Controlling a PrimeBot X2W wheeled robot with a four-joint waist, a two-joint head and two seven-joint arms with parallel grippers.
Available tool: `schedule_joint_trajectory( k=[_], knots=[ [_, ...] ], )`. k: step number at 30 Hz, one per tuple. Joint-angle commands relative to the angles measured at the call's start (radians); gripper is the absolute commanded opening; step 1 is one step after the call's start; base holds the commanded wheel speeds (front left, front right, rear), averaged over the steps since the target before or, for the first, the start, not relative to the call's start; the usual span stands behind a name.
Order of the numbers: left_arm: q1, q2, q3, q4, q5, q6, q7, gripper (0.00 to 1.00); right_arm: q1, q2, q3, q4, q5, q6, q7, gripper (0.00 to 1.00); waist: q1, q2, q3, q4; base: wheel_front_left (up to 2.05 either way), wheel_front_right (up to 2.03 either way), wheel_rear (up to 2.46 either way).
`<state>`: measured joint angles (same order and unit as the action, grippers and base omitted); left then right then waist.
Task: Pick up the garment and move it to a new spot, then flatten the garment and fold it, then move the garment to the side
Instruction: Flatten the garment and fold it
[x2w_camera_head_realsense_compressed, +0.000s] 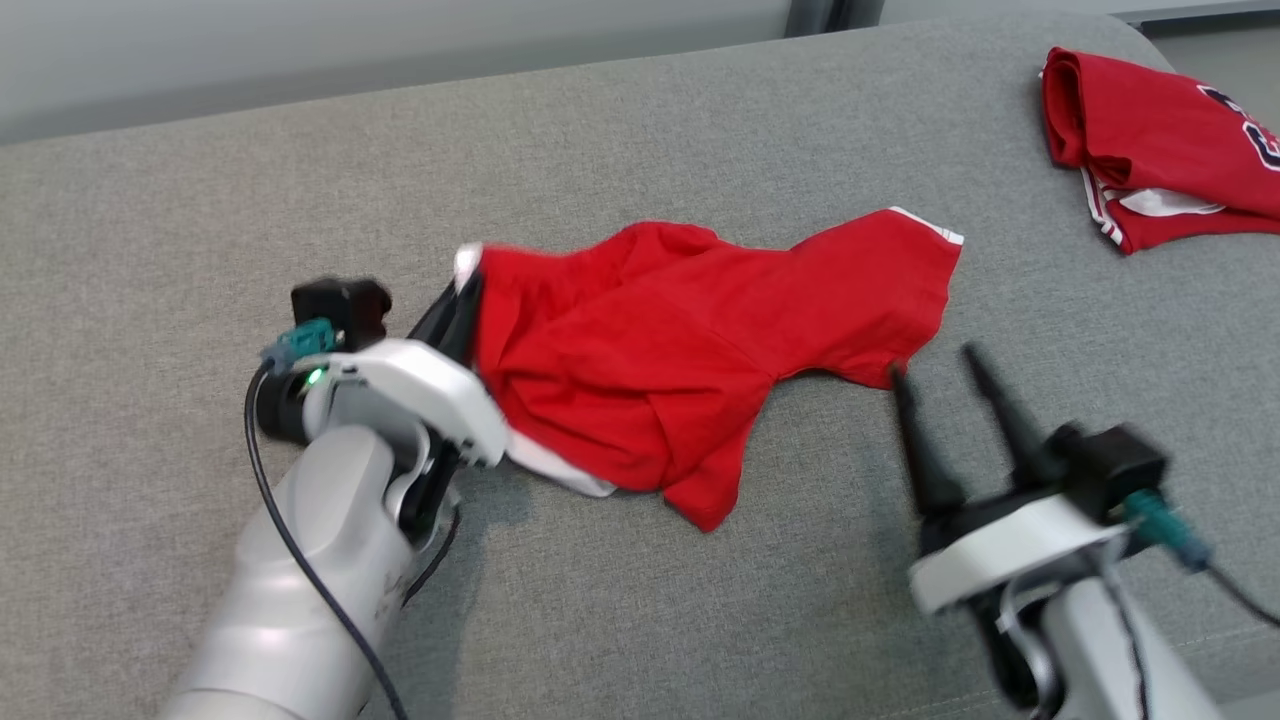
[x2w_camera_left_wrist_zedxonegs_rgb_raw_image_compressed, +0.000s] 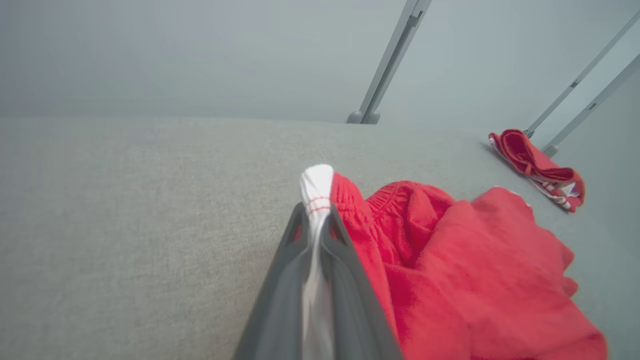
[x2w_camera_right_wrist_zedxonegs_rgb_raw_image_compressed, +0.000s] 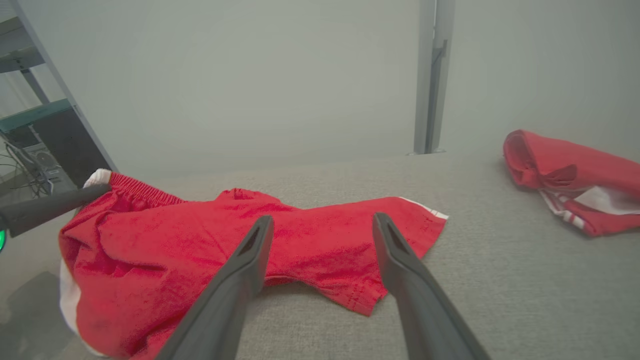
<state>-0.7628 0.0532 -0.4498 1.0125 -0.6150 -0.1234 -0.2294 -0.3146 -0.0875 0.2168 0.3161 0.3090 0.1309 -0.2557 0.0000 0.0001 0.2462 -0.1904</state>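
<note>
"Left wrist view first. What is right up close?" asks Pim.

"The left gripper (x2w_camera_left_wrist_zedxonegs_rgb_raw_image_compressed: 315, 215) is pinched tight on the white edge (x2w_camera_left_wrist_zedxonegs_rgb_raw_image_compressed: 316, 182) of the red garment (x2w_camera_left_wrist_zedxonegs_rgb_raw_image_compressed: 450, 260). The garment lies in a bumpy heap in the middle of the grey cushion (x2w_camera_head_realsense_compressed: 700, 150)."

"And the other one?"

"The right gripper (x2w_camera_head_realsense_compressed: 932, 362) is spread wide and holds nothing. It hangs very near the low side of the garment. I cannot tell if it touches."

"How should the lift go?"

"Slow and straight up, I think, so the thin edge does not slip out. The right gripper could grab the leg end (x2w_camera_head_realsense_compressed: 900, 260). Then the cloth would hang wide, not in a ball."

"What can't you see?"

"How much cloth is inside the pinch. The folds hide what is under them. The part by the left gripper is blurry in the head view. Far back lies another red cloth (x2w_camera_head_realsense_compressed: 1150, 160), cut off at the side, so I cannot tell what it is."
</note>
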Motion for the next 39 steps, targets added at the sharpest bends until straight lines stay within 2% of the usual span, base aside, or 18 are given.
schedule_joint_trajectory(
  k=[1, 8, 13, 18, 19, 20, 21, 22, 26, 29, 34, 37, 39],
  knots=[
    [-0.052, 0.015, 0.022, -0.058, -0.027, -0.007, -0.017, 0.0, 0.015, -0.013, 0.068, -0.008, 0.035, 0.0, -0.006, 1.0, 0.0, -0.0001, -0.004, 0.003, 0.0, 0.0, 0.0],
    [-0.057, 0.0, 0.003, -0.255, -0.137, -0.007, -0.031, 0.0, 0.011, -0.059, 0.4, 0.1, 0.307, 0.0, -0.005, 1.0, 0.0, -0.0001, -0.02, 0.01, 0.0, 0.0, 0.0],
    [-0.052, -0.002, -0.065, -0.338, -0.152, -0.006, -0.032, 0.0, -0.076, -0.044, 0.551, 0.217, 0.482, 0.0, -0.005, 1.0, 0.0, -0.0001, -0.016, 0.024, 0.0, 0.0, 0.0],
    [-0.046, -0.003, -0.134, -0.397, -0.169, 0.019, -0.032, 0.0, -0.172, -0.03, 0.673, 0.312, 0.562, 0.0, -0.006, 1.0, 0.0, -0.0001, -0.004, 0.052, 0.0, 0.0, 0.0],
    [-0.046, -0.003, -0.142, -0.406, -0.171, 0.024, -0.032, 0.0, -0.186, -0.028, 0.687, 0.328, 0.569, 0.0, -0.006, 0.91, 0.0, -0.0001, -0.002, 0.058, 0.0, 0.0, 0.0],
    [-0.045, -0.003, -0.147, -0.412, -0.173, 0.028, -0.032, 0.0, -0.198, -0.025, 0.694, 0.341, 0.575, 0.0, -0.006, 0.44, 0.0, -0.0001, 0.0, 0.062, 0.0, 0.0, 0.0],
    [-0.045, -0.003, -0.151, -0.417, -0.172, 0.033, -0.032, 0.0, -0.209, -0.024, 0.699, 0.357, 0.574, 0.0, -0.006, 0.05, 0.0, -0.0001, 0.001, 0.067, 0.0, 0.0, 0.0],
    [-0.044, -0.003, -0.152, -0.421, -0.169, 0.037, -0.032, 0.0, -0.218, -0.022, 0.7, 0.375, 0.569, 0.0, -0.006, 0.0, 0.0, -0.0001, 0.002, 0.07, 0.0, 0.0, 0.0],
    [-0.038, -0.003, -0.14, -0.425, -0.16, 0.05, -0.032, 0.0, -0.239, -0.015, 0.678, 0.406, 0.541, 0.0, -0.006, 0.0, 0.0, -0.0001, 0.002, 0.077, 0.0, 0.0, 0.0],
    [-0.016, -0.003, -0.079, -0.465, -0.168, 0.049, -0.032, 0.0, -0.242, -0.044, 0.525, 0.348, 0.465, 0.0, -0.006, 0.0, 0.0, -0.0001, 0.0, 0.083, 0.0, 0.0, 0.0],
    [0.066, -0.003, 0.049, -0.633, -0.297, 0.032, -0.032, 0.0, -0.185, -0.128, 0.272, 0.152, 0.281, 0.0, -0.006, 0.0, 0.0, -0.0001, -0.027, 0.079, 0.0, 0.0, 0.0],
    [0.138, -0.003, 0.086, -0.737, -0.421, 0.057, -0.032, 0.0, -0.133, -0.171, 0.145, 0.017, 0.176, 0.0, -0.006, 0.0, 0.0, -0.0001, -0.045, 0.084, 0.0, 0.0, 0.0],
    [0.181, -0.003, 0.059, -0.797, -0.511, 0.084, -0.032, 0.0, -0.105, -0.189, 0.085, -0.063, 0.128, 0.0, -0.006, 0.0, 0.0, -0.0001, -0.05, 0.095, 0.0, 0.0, 0.0]
  ],
)
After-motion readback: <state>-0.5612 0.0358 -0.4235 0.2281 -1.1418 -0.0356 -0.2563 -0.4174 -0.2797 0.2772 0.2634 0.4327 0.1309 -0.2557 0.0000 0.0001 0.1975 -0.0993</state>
